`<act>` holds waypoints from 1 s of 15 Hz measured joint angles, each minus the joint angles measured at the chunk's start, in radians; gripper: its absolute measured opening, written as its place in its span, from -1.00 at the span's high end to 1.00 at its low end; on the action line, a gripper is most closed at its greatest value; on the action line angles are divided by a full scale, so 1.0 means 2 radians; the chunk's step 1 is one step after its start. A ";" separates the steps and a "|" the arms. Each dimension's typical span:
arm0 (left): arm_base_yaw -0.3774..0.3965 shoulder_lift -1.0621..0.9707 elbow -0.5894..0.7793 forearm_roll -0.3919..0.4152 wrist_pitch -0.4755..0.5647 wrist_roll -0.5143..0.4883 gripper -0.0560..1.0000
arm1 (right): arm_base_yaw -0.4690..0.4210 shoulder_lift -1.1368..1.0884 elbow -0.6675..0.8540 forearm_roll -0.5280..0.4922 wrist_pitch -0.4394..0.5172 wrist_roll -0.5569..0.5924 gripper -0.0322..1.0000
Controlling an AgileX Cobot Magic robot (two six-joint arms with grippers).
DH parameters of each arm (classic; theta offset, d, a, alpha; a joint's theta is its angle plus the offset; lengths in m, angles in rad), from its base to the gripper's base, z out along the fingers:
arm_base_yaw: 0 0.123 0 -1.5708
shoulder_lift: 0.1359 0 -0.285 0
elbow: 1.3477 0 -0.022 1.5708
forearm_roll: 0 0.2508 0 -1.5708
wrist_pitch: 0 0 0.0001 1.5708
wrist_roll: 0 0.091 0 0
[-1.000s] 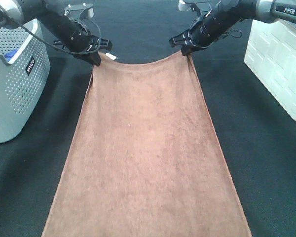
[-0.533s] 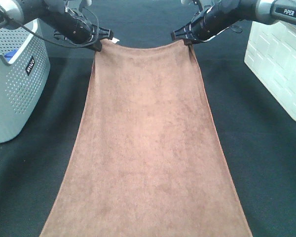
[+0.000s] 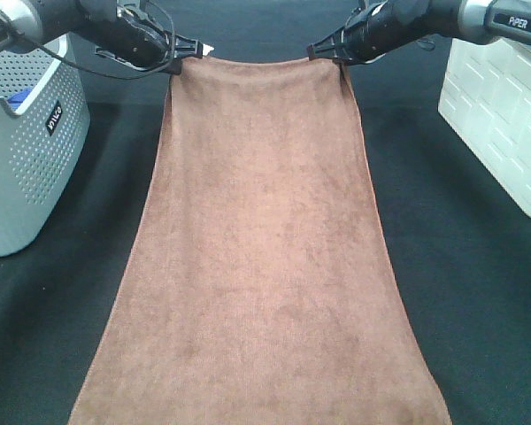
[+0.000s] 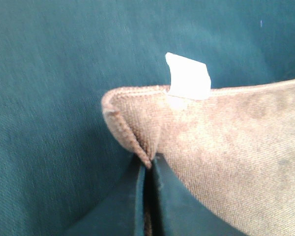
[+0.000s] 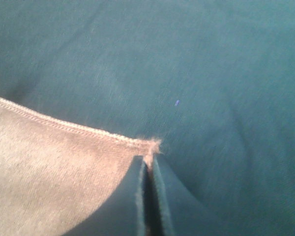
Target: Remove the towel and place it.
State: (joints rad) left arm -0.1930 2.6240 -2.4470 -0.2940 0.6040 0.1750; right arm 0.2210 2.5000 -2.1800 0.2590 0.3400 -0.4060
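The brown towel (image 3: 261, 248) lies spread lengthwise over the dark table, from the far edge to the near edge of the exterior view. My left gripper (image 3: 179, 62) is shut on its far left corner, where the small white tag (image 4: 188, 76) sticks up. My right gripper (image 3: 329, 53) is shut on its far right corner. The wrist views show each pair of fingers pinched on a corner of the towel (image 4: 226, 132) (image 5: 54, 162), with the hem stretched nearly straight between them.
A grey perforated basket (image 3: 22, 142) stands at the left. A white quilted container (image 3: 504, 106) stands at the right. Dark tablecloth (image 3: 460, 292) shows on both sides of the towel.
Both grippers have moved away toward the far edge, pulling the towel's far hem with them. The hem has gone from sagging to nearly straight.
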 joint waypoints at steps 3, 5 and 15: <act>0.000 0.000 0.000 0.000 -0.010 0.000 0.88 | -0.003 0.000 0.000 0.000 -0.023 -0.004 0.91; 0.000 0.000 0.000 0.000 -0.019 0.000 0.88 | -0.005 0.005 0.000 0.000 -0.035 -0.004 0.91; -0.005 0.045 0.000 0.005 -0.089 0.000 0.87 | -0.006 0.081 -0.038 0.028 -0.038 -0.004 0.91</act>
State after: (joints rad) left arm -0.2040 2.7150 -2.4470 -0.2840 0.4250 0.1750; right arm 0.2100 2.6610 -2.2570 0.3150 0.2630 -0.4150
